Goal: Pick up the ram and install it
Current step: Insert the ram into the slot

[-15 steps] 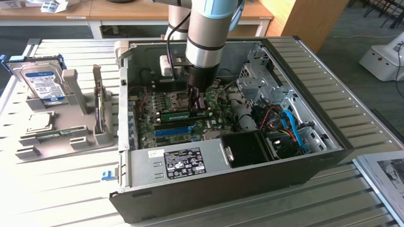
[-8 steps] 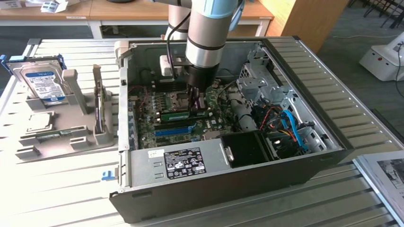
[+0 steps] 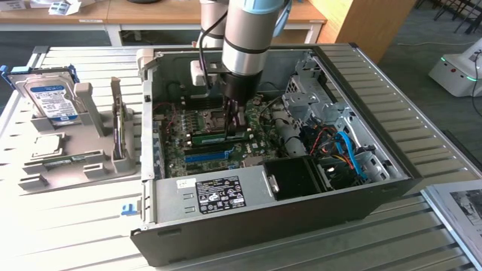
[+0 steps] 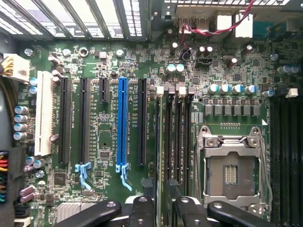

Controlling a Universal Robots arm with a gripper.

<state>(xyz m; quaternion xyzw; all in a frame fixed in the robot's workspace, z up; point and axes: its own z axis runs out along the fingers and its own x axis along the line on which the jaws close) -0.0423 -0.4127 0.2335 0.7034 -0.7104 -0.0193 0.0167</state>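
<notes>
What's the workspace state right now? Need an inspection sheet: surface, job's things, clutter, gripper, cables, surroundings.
Surface: slatted metal table; open PC case lies on it.
Job's things: ram stands on edge at the memory slots beside the CPU socket; cannot tell whether it is latched.
Clutter: grey fixture on the exterior view's left, holding a hard drive.
Grippers: gripper open, down inside the case, tips at the ram.
Cables: blue cables in the case's drive bay; red wire near the rear ports.
Surroundings: wooden desks behind; white device with a green light on the exterior view's right.
</notes>
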